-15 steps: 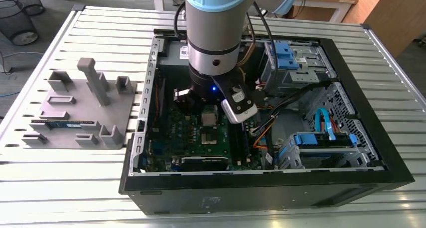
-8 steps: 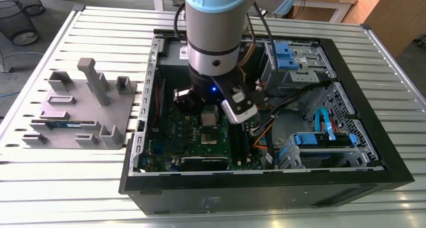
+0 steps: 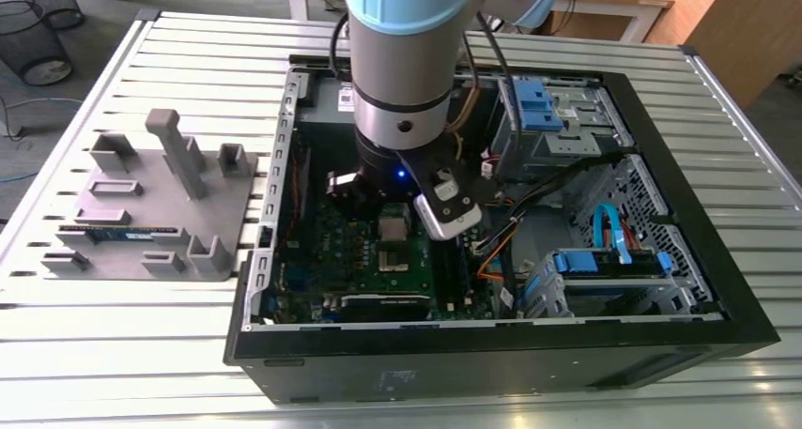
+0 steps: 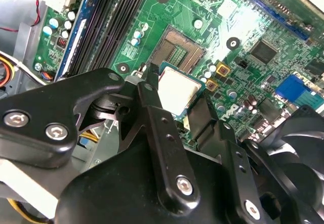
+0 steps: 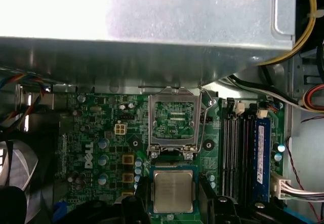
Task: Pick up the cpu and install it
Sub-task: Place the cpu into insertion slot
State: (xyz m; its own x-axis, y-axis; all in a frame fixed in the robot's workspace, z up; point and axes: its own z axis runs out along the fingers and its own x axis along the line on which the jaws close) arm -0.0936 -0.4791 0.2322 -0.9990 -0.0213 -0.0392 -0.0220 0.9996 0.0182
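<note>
The cpu (image 5: 173, 191), a small square chip with a silvery top and green rim, sits between the two black fingers (image 5: 208, 191) of my gripper (image 5: 173, 196), which is shut on it. In the second wrist view the cpu (image 4: 177, 88) hangs just beside the bare socket (image 4: 177, 51) on the green motherboard, with the gripper (image 4: 178, 102) around it. The hinged metal socket frame (image 5: 174, 117) stands open beyond the chip. In the exterior view the arm reaches down into the open computer case, with the gripper (image 3: 391, 230) low over the motherboard (image 3: 338, 251).
A grey holder (image 3: 150, 213) with a memory stick lies on the slatted table at the exterior view's left. Inside the case are blue drive bays (image 3: 539, 105), cables (image 3: 495, 251), memory slots (image 5: 238, 148) and a metal power supply box (image 5: 152, 26) near the socket.
</note>
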